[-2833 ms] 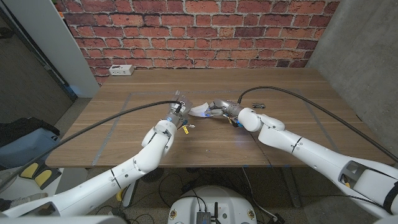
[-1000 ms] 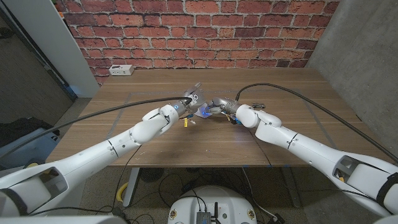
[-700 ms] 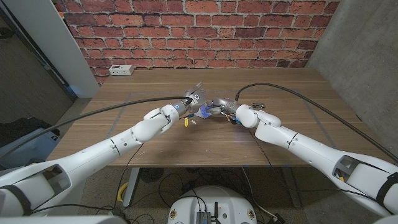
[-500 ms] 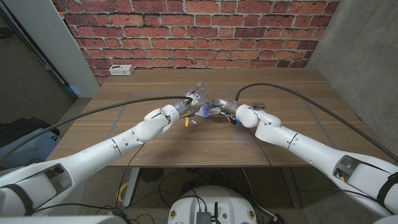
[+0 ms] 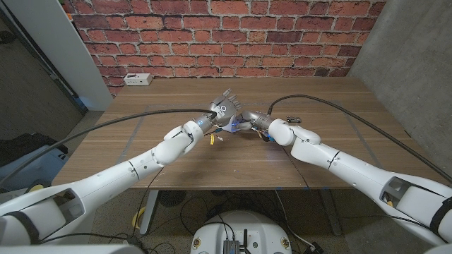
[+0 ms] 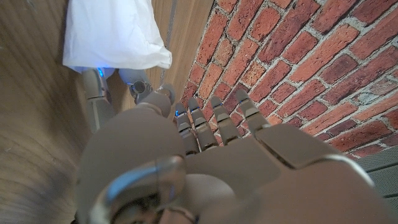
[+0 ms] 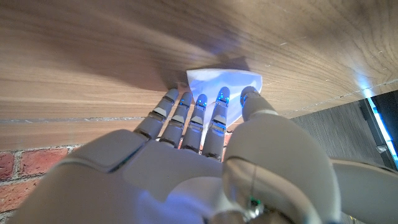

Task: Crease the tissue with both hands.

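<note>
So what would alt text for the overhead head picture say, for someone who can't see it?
Two white robot arms meet mid-way across a wooden table, the left robot hand raised with fingers spread, the right robot hand holding a small white tissue. A brick wall stands behind, with a white box at the table's far edge.

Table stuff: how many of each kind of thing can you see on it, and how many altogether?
Robot hands: 2, the left robot hand and the right robot hand
White tissues: 1, the tissue
White boxes: 1, the small white box at the far edge
Dark metal objects: 1, the small object right of the right robot hand
Total: 5
</note>
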Tool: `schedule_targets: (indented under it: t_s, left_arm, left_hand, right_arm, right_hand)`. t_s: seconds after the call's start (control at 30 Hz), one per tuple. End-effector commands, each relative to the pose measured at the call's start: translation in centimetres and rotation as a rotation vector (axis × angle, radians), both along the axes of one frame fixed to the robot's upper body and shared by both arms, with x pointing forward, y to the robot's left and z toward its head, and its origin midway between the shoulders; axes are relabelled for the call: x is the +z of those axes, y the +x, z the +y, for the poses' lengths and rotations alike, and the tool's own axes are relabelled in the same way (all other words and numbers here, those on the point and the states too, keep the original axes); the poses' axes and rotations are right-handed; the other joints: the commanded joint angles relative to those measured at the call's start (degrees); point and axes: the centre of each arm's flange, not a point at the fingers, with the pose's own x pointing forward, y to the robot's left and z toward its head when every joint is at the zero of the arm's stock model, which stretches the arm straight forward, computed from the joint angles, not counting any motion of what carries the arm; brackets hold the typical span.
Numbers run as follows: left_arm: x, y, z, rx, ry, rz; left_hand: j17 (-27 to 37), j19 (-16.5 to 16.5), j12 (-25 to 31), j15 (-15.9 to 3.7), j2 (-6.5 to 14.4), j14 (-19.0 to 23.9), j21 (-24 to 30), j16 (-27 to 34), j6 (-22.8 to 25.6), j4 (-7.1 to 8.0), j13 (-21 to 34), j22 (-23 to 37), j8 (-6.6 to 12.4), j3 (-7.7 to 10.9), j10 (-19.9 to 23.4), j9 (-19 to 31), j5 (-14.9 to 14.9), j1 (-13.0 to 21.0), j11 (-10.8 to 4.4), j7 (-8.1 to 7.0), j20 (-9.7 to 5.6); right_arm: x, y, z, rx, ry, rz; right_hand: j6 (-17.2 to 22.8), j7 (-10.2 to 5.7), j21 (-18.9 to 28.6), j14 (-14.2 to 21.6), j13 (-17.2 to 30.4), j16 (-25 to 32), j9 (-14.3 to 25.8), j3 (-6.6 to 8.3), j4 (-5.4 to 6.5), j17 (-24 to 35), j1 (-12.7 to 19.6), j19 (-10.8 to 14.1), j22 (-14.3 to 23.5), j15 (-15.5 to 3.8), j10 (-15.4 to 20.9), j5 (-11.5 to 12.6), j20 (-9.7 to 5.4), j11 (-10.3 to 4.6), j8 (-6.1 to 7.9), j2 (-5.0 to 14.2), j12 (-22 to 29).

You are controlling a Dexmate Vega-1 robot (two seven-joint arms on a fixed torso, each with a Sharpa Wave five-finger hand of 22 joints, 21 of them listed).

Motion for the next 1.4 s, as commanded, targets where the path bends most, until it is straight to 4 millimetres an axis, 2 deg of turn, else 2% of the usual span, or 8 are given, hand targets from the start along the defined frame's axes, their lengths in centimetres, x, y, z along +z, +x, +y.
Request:
schedule_targets:
  t_s: [0.03, 0.47, 0.67, 0.77, 0.9, 1.03, 1.23, 1.4]
  left_arm:
    - [-0.1, -0.9, 0.3, -0.035, -0.045, -0.024]
    - [-0.2, -1.8, 0.8, -0.079, -0.118, -0.007]
    - [-0.2, -1.8, 1.2, -0.052, -0.185, 0.051]
    - [-0.2, -1.7, 1.4, -0.022, -0.225, 0.099]
    - [-0.2, -1.5, 1.6, 0.009, -0.283, 0.165]
    - [-0.2, -1.3, 2.0, 0.023, -0.341, 0.214]
    - [0.1, -0.9, 2.3, 0.027, -0.391, 0.304]
    - [0.5, -0.3, 2.5, 0.006, -0.426, 0.414]
  left_hand:
    - [0.24, -0.32, 0.35, -4.45, 0.05, -0.2, 0.48, 0.08, -0.61, 0.35, 0.04, 0.1, -0.12, 0.11, -0.23, 0.03, 0.19, -0.48, -0.13, 0.0, 0.09]
    - [0.2, 0.32, 0.74, -4.41, 0.09, -0.15, 0.8, 0.19, -0.8, 0.47, -0.11, 0.1, 0.3, 0.53, -0.2, -0.02, 0.24, -0.71, -0.1, 0.03, -0.14]
    - [0.19, 2.64, 1.07, -4.08, 0.02, 0.53, 1.86, 0.55, -1.0, 0.76, -0.31, 0.19, 0.62, 0.89, -0.21, -0.08, 0.24, -1.22, -0.07, 0.42, 0.44]
    - [0.37, 3.36, 1.44, -3.78, -0.22, 1.4, 2.33, 1.01, -1.0, 1.84, -0.45, 0.3, 0.85, 0.4, 0.15, -0.12, 0.07, -2.79, 0.3, 0.81, 0.27]
    - [0.48, 6.03, 3.09, -3.11, -0.28, 6.57, 4.18, 2.6, 3.45, 5.02, -0.99, 0.79, 2.32, -0.36, 3.9, -0.31, 0.14, -7.64, 1.88, 3.11, 0.02]
    - [0.29, 10.44, 4.02, -3.09, -0.37, 10.45, 6.63, 3.29, 7.11, 6.37, -1.39, 1.11, 2.91, 0.01, 6.97, -0.45, 0.4, -10.3, 2.96, 4.46, -0.61]
    - [0.02, 17.64, 4.3, -2.75, 0.04, 14.75, 10.12, 3.58, 9.57, 6.65, -1.78, 0.84, 2.69, 2.27, 9.23, -0.46, 0.81, -11.9, 4.03, 6.25, -1.63]
    - [0.03, 21.05, 5.15, -2.06, 0.23, 18.65, 11.51, 4.12, 12.98, 6.75, -1.94, -0.03, 3.18, 4.62, 12.78, -0.4, 0.99, -12.81, 5.06, 7.91, -0.92]
  right_arm:
    - [0.3, -1.3, -1.4, 0.032, 0.145, -0.166]
    - [0.3, -3.0, -3.7, -0.036, 0.328, -0.419]
    - [0.3, -3.0, -3.4, -0.025, 0.3, -0.388]
    - [0.3, -2.7, -3.0, -0.013, 0.266, -0.342]
    - [0.3, -2.4, -2.6, -0.002, 0.235, -0.299]
    - [0.3, -2.2, -2.4, 0.006, 0.225, -0.286]
    - [0.3, -2.1, -2.4, 0.009, 0.223, -0.281]
    - [0.4, -2.0, -2.6, 0.003, 0.227, -0.288]
  right_hand:
    - [-0.7, 0.71, -0.2, -0.4, 0.34, -0.45, 0.25, -0.15, -0.12, -0.09, -0.9, 0.25, 0.3, -2.39, -0.56, 0.0, 0.35, 0.36, 0.08, 0.05, 0.24]
    - [-3.28, 0.32, -0.25, -0.64, 0.47, -1.33, 0.3, 0.61, -0.92, -0.6, -0.84, 0.43, 0.28, -2.7, -2.62, 0.28, -0.01, 0.2, -0.06, -0.25, 0.2]
    - [-3.13, 0.06, -0.27, -0.42, 0.49, -1.43, 0.3, 0.94, -0.99, -0.67, -0.94, 0.5, 0.27, -2.82, -1.82, 0.35, -0.04, 0.05, 0.31, -0.05, 0.72]
    - [-2.13, -0.12, -0.27, 0.11, 0.5, -1.41, 0.3, 1.36, -1.14, -0.75, -0.84, 0.59, 0.27, -3.0, -0.82, 0.43, -0.1, -0.1, 0.82, 0.23, 1.21]
    - [-0.98, -0.17, -0.19, 0.82, 0.5, -1.4, 0.28, 2.01, -1.45, -0.91, -0.53, 0.94, 0.26, -3.17, 0.69, 0.56, -0.19, -0.21, 1.3, 0.56, 1.83]
    - [-0.79, -0.26, -0.18, 0.92, 0.5, -1.48, 0.28, 2.33, -1.64, -0.99, -0.26, 1.01, 0.25, -3.21, 0.76, 0.63, -0.2, -0.15, 1.37, 0.72, 1.85]
    - [-0.66, -0.19, -0.19, 0.96, 0.5, -1.56, 0.27, 2.5, -1.7, -1.04, -0.24, 1.03, 0.25, -3.26, 0.98, 0.66, -0.19, -0.13, 1.4, 0.75, 1.92]
    - [-0.84, -0.29, -0.25, 0.55, 0.49, -1.85, 0.26, 2.64, -1.72, -1.07, -0.37, 0.97, 0.24, -3.18, 0.43, 0.66, -0.13, -0.21, 1.29, 0.67, 1.68]
